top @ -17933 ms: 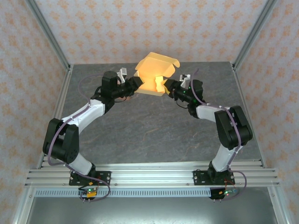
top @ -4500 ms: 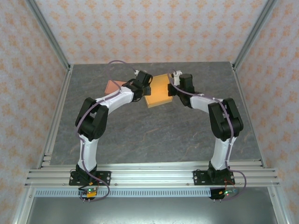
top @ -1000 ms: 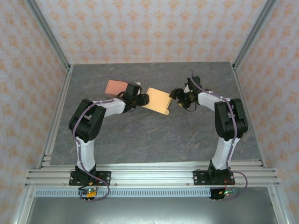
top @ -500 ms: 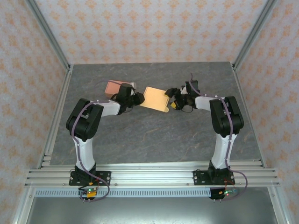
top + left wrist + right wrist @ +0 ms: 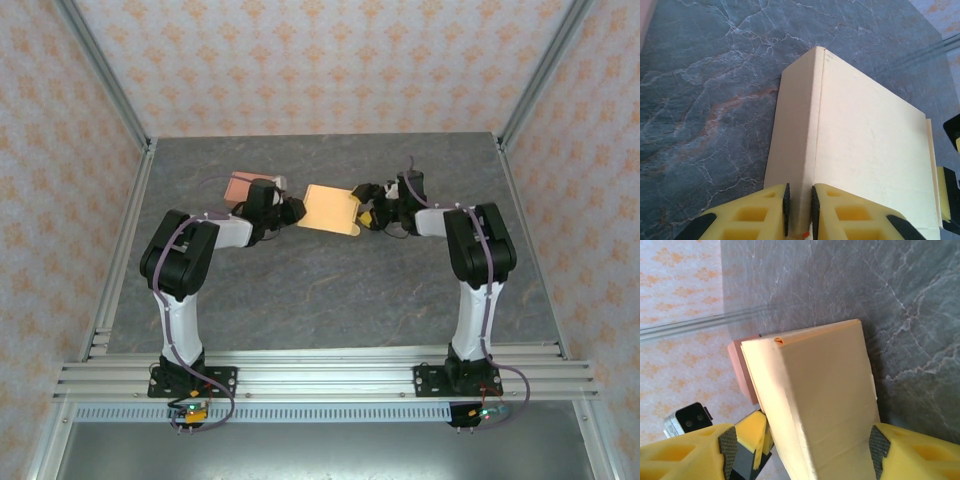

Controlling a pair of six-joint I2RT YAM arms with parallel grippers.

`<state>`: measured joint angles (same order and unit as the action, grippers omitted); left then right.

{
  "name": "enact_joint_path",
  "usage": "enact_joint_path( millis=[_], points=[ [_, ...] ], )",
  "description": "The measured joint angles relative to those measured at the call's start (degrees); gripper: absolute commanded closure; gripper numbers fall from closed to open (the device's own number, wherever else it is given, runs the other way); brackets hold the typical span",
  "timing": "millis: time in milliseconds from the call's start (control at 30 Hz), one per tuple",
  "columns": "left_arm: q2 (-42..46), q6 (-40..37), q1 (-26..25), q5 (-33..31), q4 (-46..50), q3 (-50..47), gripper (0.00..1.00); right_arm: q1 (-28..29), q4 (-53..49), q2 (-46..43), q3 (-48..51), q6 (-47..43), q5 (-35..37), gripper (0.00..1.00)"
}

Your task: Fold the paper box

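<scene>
The left gripper (image 5: 799, 204) was closed narrowly on the near edge of the paper box (image 5: 865, 150), which stretched away ahead of its fingers. The right gripper (image 5: 802, 447) stood wide around the box's opposite end, between its pads

Your left arm (image 5: 185, 265) and right arm (image 5: 480, 255) look alike: smooth white links set between bulky black joints. A thin purple cable (image 5: 166, 243) runs along each one. Each arm stands on a black base plate (image 5: 193, 380) with a small wired board hanging under it. The left pincer (image 5: 799, 202) and right pincer (image 5: 802, 452) have yellow fingers (image 5: 760, 210) with moulded hollow pockets, faced with dark ribbed pads (image 5: 727, 444).
</scene>
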<state>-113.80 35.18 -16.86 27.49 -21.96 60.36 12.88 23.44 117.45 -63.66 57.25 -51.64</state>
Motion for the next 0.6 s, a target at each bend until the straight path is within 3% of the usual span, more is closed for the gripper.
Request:
enact_joint_path(
  millis=[267, 600],
  points=[
    [-0.66, 1.05, 0.92, -0.09, -1.31, 0.11, 0.86, 0.96, 10.29, 2.03, 2.23, 7.08, 1.95, 0.27],
    [-1.14, 1.49, 1.27, -0.09, -5.51, -1.4, 0.88, 1.51, 6.99, -0.02, 3.37, 4.2, 2.08, 0.26]
  ],
)
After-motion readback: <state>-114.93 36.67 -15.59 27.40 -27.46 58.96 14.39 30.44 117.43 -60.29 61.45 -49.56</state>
